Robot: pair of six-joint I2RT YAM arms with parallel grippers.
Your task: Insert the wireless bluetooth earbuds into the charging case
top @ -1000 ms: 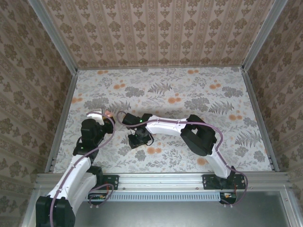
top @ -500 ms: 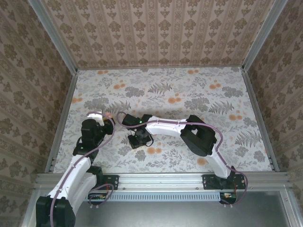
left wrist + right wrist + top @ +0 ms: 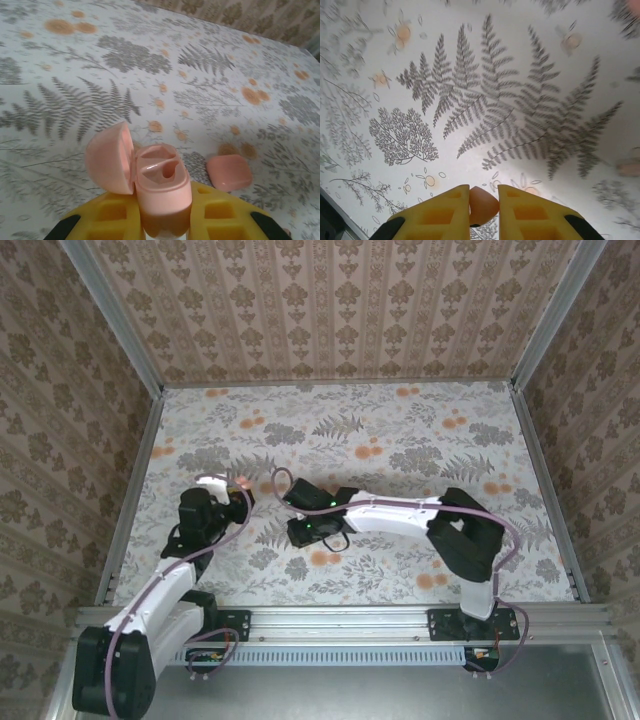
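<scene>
My left gripper (image 3: 163,222) is shut on the charging case (image 3: 162,187), a salmon-pink pill-shaped box held upright above the table. Its hinged lid (image 3: 108,158) stands open to the left, and two sockets show in its top. In the top view this gripper (image 3: 234,488) is at the left of the table. My right gripper (image 3: 484,201) is shut on one of the wireless bluetooth earbuds (image 3: 483,204), a tiny salmon-pink piece pinched between the yellow fingers (image 3: 445,212) above the fern print. From above, the right gripper (image 3: 306,530) hangs a short way right of the left one.
A flat salmon-pink rounded-square piece (image 3: 229,172) lies on the table just right of the held case. The floral tablecloth (image 3: 400,440) is walled by patterned panels, with metal rails (image 3: 130,500) along the sides. The right arm's elbow (image 3: 465,540) reaches across the near right.
The right gripper has closed on the earbud and shifted slightly right, and its elbow has swung right. The left gripper with the case has moved a little right.
</scene>
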